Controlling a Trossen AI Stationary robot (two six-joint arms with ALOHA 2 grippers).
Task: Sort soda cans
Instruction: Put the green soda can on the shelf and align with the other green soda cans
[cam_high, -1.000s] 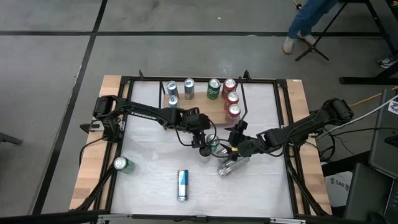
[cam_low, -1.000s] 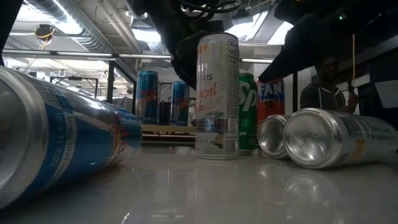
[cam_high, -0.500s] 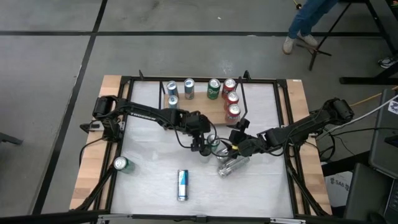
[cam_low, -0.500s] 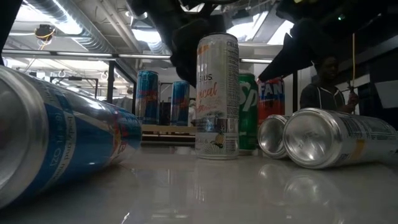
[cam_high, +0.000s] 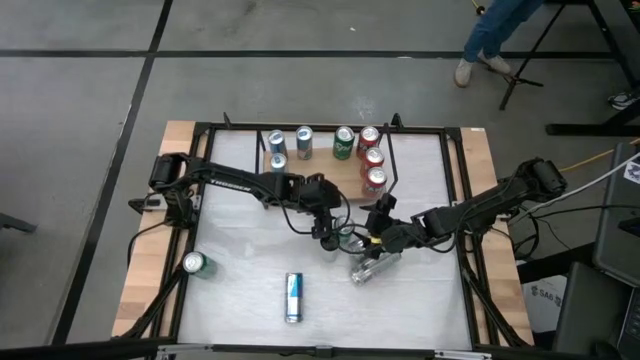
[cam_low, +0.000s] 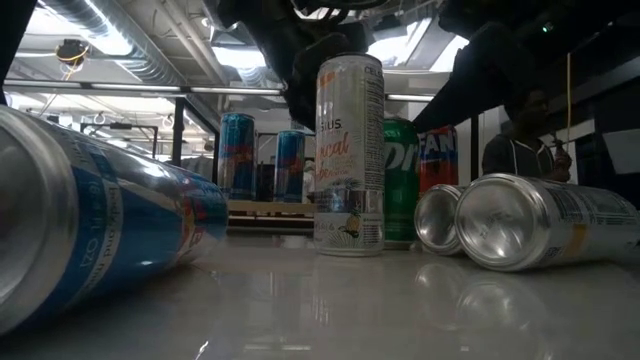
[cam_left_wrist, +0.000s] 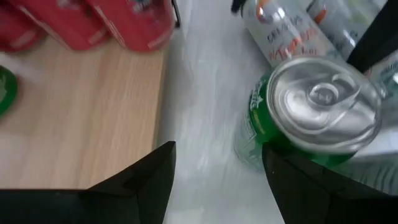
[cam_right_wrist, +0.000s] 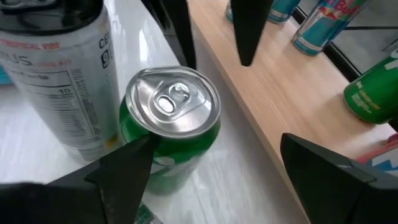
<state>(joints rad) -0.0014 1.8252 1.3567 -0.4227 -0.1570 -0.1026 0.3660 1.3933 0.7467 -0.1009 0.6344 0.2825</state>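
1. Finds the right tool (cam_right_wrist: 216, 142) near the middle of the counter (cam_high: 240, 290), spread wide and gripping nothing.
2. Places the upright green can (cam_right_wrist: 171, 124) just ahead of it, inside the spread of the fingers but close to one finger (cam_right_wrist: 118, 174) and well off the other.
3. Finds the left tool (cam_left_wrist: 217, 152) on the far side of that same can, about half open and also empty. Puts the can off to one side of its gap, not between the fingers.
4. Reads the can's long axis as vertical, silver top up. Judges the right tool the better lined up of the two, needing only a short advance and a small sideways correction before closing. Rates both as roughly equally near.
5. Notes a tall white can (cam_low: 349, 155) standing just beside the green one, and silver cans (cam_high: 372, 266) lying on their sides nearby. Judges a knock against either as the main risk.
6. Farther out, sees the wooden board (cam_high: 310, 175) at the far edge of the counter, carrying blue-and-silver, green and red cans in groups.
7. Leaves loose a second green can (cam_high: 195, 264) upright near the left edge and a blue can (cam_high: 293, 297) lying toward the front.
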